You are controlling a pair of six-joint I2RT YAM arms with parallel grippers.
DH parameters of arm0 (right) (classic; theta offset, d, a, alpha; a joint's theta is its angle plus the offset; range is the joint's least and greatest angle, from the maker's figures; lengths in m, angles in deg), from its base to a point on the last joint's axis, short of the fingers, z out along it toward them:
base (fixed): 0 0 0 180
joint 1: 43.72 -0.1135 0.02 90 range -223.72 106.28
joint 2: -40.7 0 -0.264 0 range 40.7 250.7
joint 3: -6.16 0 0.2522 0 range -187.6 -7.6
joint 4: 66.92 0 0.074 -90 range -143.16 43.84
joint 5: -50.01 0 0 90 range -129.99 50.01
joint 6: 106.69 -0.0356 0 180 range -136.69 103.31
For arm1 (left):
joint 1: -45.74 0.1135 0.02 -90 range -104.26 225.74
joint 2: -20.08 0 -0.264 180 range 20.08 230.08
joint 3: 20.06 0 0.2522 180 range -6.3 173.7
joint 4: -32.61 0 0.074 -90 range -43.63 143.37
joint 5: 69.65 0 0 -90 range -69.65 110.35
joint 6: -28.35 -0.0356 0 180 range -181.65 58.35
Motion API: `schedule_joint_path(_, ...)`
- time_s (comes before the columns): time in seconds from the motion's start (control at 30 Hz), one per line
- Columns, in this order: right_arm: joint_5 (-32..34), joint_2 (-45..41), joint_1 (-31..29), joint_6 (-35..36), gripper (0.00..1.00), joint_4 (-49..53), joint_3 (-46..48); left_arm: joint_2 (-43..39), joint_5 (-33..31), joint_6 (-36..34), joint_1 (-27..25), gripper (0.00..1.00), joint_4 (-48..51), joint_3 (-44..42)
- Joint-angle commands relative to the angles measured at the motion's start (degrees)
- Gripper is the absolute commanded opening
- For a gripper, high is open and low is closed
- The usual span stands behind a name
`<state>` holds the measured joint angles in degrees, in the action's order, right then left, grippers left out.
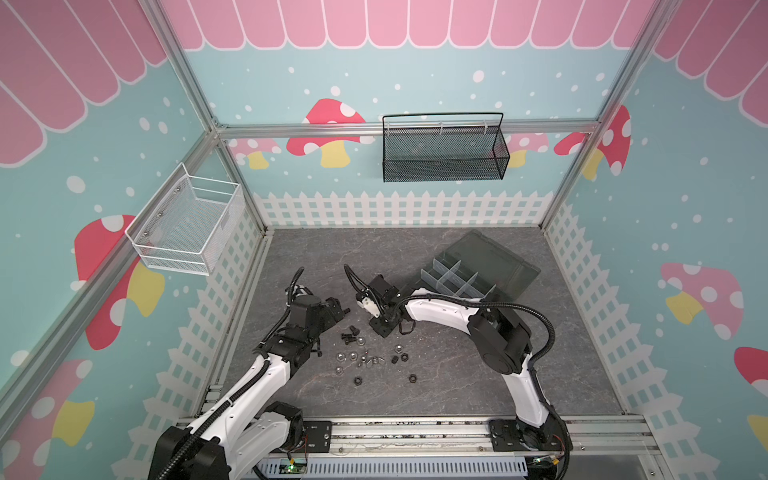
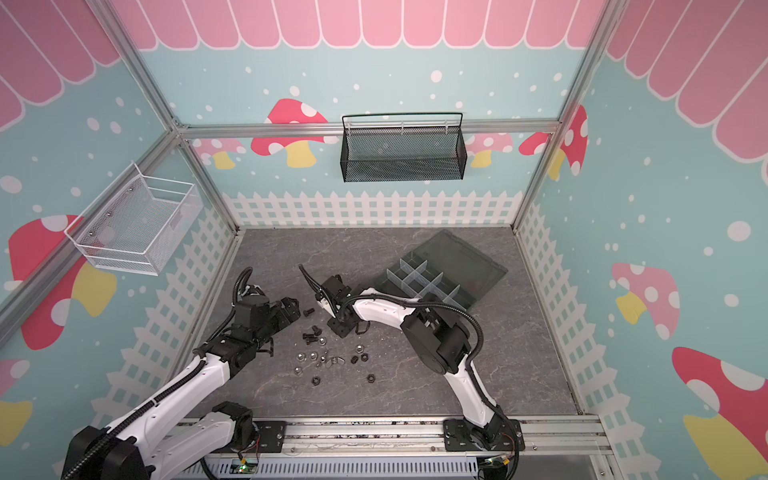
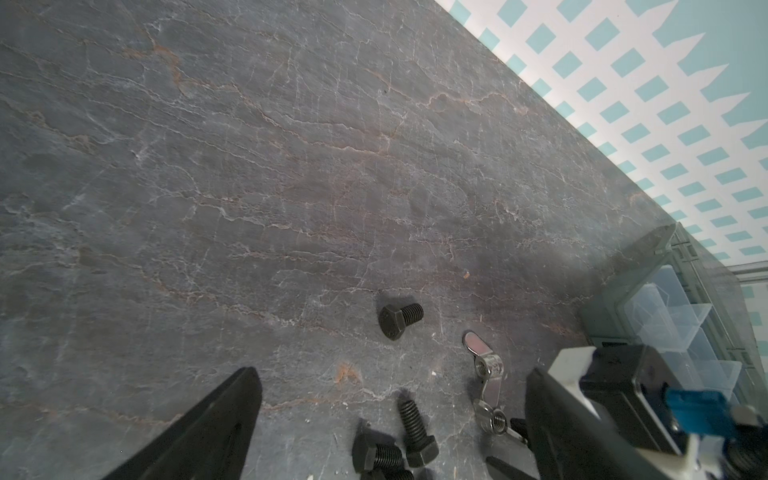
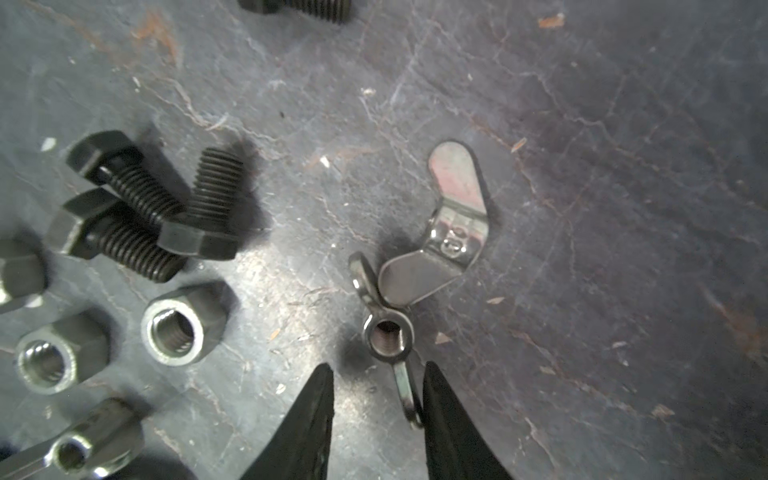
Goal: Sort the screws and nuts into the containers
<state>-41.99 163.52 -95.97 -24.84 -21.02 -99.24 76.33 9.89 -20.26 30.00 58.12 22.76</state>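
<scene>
Straddles wing of standing wing nut (image 4: 386, 332) with narrowed right gripper (image 4: 379, 370) (unclamped); holds left gripper (image 1: 341, 309) wide; cannot read stamp on flat wing nut (image 4: 449, 237).

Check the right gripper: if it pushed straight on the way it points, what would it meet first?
Most likely the nearer silver wing nut: one wing lies inside the open right gripper, close to one finger. The table seems just beneath, though depth is hard to judge.
</scene>
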Motion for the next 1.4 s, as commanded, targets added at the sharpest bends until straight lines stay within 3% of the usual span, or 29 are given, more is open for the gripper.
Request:
schedule_joint_path(0.0,0.19,0.39,-0.66,1.28,0.37,2.21,-0.79,-0.34,0.11,0.83,0.46,1.00,-0.67,0.11)
schedule_joint_path(0.2,1.11,0.63,-1.00,0.81,0.30,2.58,-0.36,-0.11,0.21,0.99,0.41,1.00,-1.02,-0.06)
schedule_joint_path(0.6,2.53,2.94,-0.97,-0.98,0.00,2.49,-2.40,0.00,0.24,0.96,0.54,1.00,-1.20,-0.27)
schedule_joint_path(0.83,4.17,0.60,-0.97,-2.88,0.00,2.58,-1.83,-0.66,0.13,0.88,0.55,1.00,-1.03,-0.49)
schedule_joint_path(1.37,15.26,-12.36,0.76,-7.84,0.00,4.71,4.66,-1.05,1.13,0.98,0.63,1.00,-0.89,0.39)
